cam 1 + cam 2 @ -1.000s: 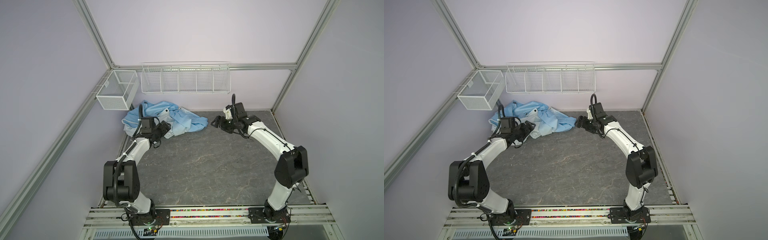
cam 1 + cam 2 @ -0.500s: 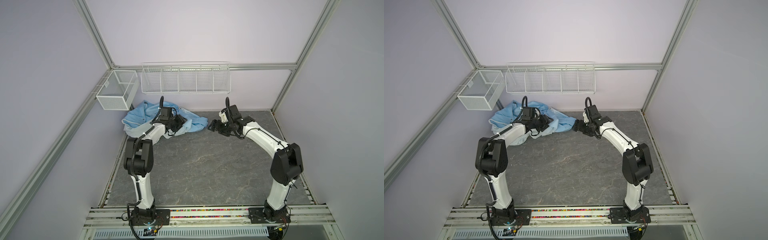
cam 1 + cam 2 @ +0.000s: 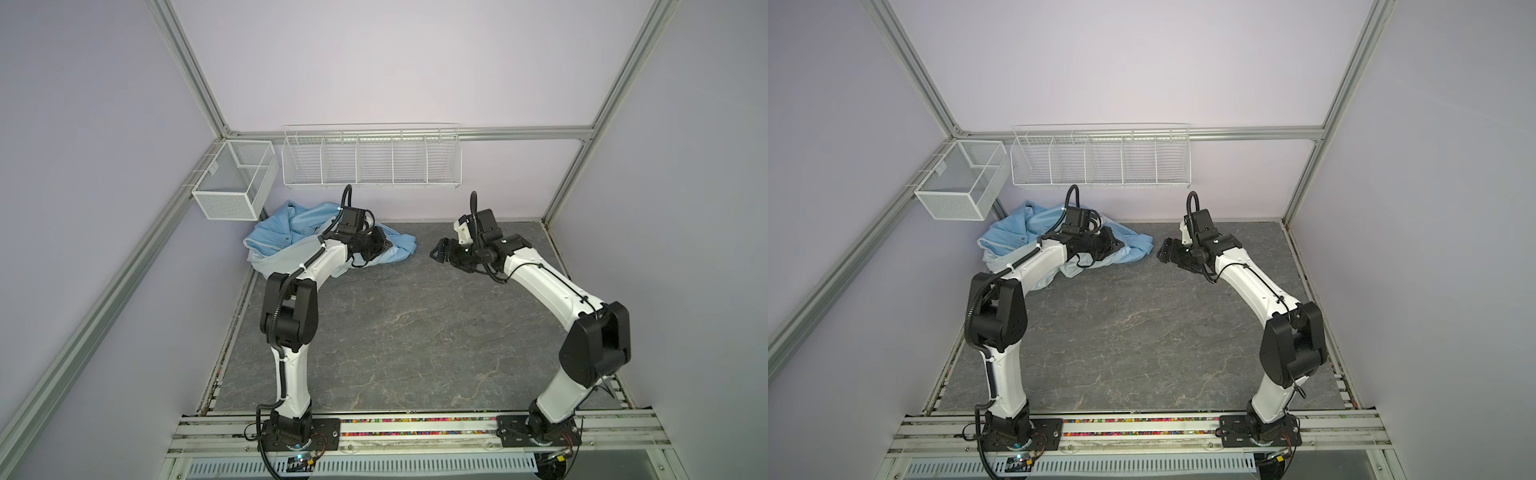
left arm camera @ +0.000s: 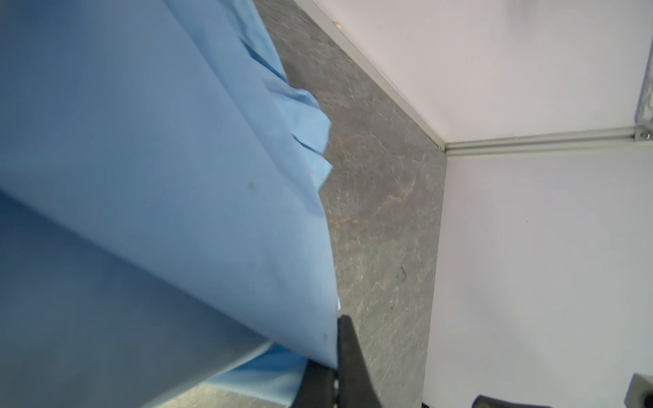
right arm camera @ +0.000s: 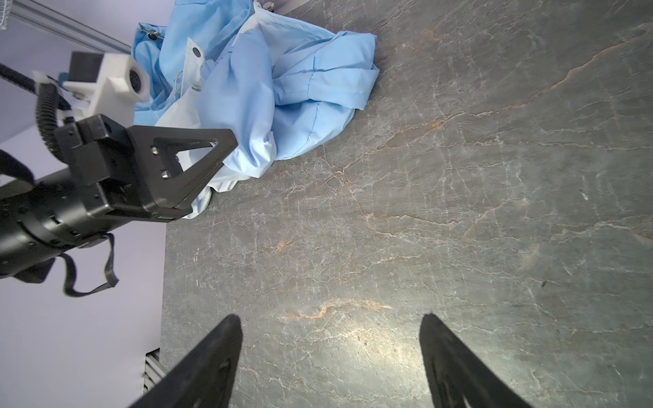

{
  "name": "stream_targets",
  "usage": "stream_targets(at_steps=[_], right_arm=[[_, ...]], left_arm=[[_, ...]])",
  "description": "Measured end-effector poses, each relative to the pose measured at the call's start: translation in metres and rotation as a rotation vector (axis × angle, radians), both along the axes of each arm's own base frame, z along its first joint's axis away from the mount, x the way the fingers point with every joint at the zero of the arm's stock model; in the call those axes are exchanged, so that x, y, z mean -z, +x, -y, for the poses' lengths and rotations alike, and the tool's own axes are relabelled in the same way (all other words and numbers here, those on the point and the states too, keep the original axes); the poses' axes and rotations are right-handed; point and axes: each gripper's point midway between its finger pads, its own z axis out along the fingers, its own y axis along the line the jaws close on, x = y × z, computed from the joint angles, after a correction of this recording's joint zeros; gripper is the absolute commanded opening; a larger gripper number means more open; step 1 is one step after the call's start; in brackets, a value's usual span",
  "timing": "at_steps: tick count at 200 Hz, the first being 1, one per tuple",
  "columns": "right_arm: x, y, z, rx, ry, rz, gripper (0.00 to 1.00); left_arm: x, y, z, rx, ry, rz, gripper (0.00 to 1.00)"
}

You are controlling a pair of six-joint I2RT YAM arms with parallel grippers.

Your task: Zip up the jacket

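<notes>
The light-blue jacket point(image 3: 291, 228) point(image 3: 1025, 224) lies crumpled in the far left corner of the table. Its zipper does not show clearly. My left gripper point(image 3: 380, 245) point(image 3: 1115, 246) reaches over the heap's right part. In the left wrist view it point(image 4: 335, 356) is shut on an edge of the jacket point(image 4: 159, 159), and the cloth drapes away from the fingers. The right wrist view shows the jacket point(image 5: 300, 88) with dark snaps point(image 5: 196, 53) and the left gripper point(image 5: 219, 148) at its near side. My right gripper point(image 3: 440, 251) point(image 3: 1165, 251) point(image 5: 330, 318) hangs open and empty to the jacket's right, apart from it.
A mesh box point(image 3: 232, 187) hangs on the left frame rail, close above the jacket. A white wire rack point(image 3: 370, 158) is mounted on the back wall. The dark stone tabletop point(image 3: 395, 324) is walled on the left, back and right.
My left arm swung from the jacket's middle over to its right part, and its gripper closed on the cloth. My right gripper edged slightly right and stayed open.
</notes>
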Motion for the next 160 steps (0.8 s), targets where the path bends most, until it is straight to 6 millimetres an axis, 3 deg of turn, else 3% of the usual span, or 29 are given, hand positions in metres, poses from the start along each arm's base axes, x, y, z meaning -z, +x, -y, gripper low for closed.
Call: stream_targets(at_steps=[15,53,77,88,106,116,133,160], right_arm=[[-0.002,-0.002,0.005,0.004,0.003,0.001,0.84],[-0.010,-0.008,0.036,0.059,0.011,0.009,0.85],[-0.021,-0.018,0.061,0.105,0.016,0.029,0.87],[-0.026,-0.026,0.072,0.123,0.018,0.041,0.87],[-0.032,-0.039,0.082,0.138,0.019,0.059,0.88],[-0.033,-0.048,0.086,0.143,0.018,0.064,0.89],[-0.032,-0.063,0.091,0.149,0.012,0.068,0.90],[-0.029,-0.082,0.099,0.160,-0.003,0.061,0.91]], left_arm=[[-0.026,-0.009,0.023,0.068,0.013,0.057,0.00],[-0.120,-0.042,0.091,0.248,0.003,0.263,0.00],[-0.144,-0.061,0.131,0.335,-0.016,0.333,0.00],[-0.143,-0.066,0.148,0.366,-0.023,0.346,0.03],[-0.129,-0.075,0.175,0.410,-0.026,0.338,0.36],[-0.115,-0.077,0.186,0.426,-0.015,0.325,0.48],[-0.092,-0.076,0.190,0.417,0.023,0.283,0.55],[-0.074,-0.065,0.171,0.355,0.126,0.275,0.52]])
